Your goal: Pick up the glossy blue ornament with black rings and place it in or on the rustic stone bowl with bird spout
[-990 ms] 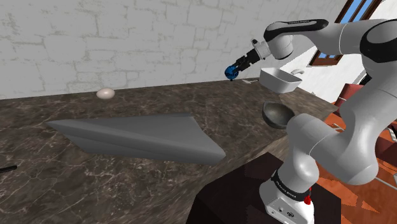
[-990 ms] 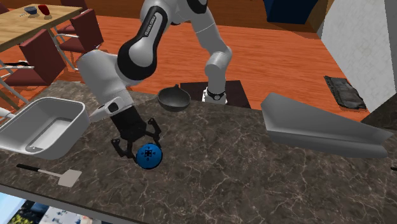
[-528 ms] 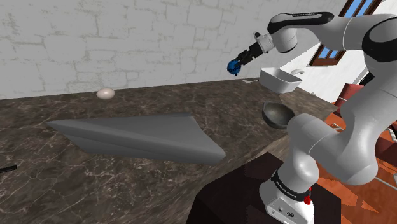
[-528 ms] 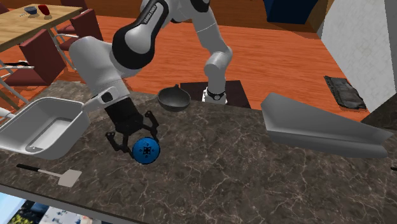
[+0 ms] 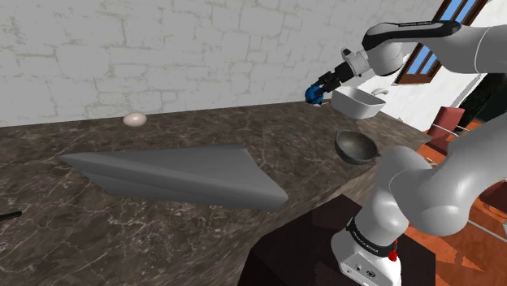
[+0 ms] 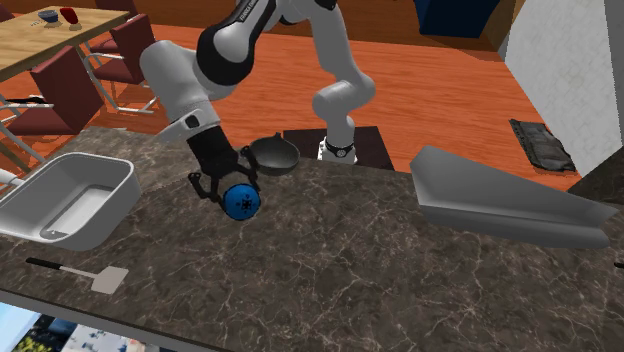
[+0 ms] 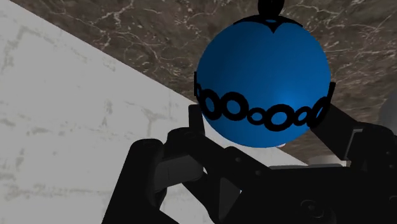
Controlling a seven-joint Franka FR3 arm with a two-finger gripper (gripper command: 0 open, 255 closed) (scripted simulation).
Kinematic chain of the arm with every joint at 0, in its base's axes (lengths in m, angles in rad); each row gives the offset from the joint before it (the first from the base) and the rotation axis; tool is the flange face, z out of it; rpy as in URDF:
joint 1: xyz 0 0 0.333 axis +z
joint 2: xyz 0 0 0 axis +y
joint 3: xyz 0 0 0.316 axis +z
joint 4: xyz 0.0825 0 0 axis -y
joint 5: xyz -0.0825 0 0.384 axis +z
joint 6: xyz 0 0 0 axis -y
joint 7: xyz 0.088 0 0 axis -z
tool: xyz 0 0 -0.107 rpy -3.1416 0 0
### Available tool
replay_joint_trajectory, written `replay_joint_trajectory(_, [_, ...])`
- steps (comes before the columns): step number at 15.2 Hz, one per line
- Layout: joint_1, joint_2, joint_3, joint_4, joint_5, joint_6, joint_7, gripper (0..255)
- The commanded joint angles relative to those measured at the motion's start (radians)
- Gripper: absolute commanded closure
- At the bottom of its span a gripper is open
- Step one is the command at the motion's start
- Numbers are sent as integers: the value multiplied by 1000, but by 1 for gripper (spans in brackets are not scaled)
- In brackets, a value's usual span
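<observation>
While the end effector [image 6: 229,189] clasps the blue ornament [image 6: 241,203] above the desk [image 6: 350,262], the dark bowl [image 6: 272,156] sits at its one o'clock in the second exterior view; released off-centre, the ball may roll off the rim.

The white arm [image 5: 422,175] arches high, wrist angled downward; its black fingers [image 7: 342,129] clasp the blue ornament [image 7: 262,83] between them.

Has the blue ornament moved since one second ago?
Yes. In the second exterior view the blue ornament has moved up, nearer the dark bowl.
</observation>
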Motion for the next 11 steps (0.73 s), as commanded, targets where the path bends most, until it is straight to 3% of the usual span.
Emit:
replay_joint_trajectory(1, [-125,-52,90,-56,-37,-20,8,255])
replay_joint_trajectory(6, [-347,-188,210,-183,-124,-75,15,255])
replay_joint_trajectory(11, [-536,-320,274,-278,-198,-163,5,255])
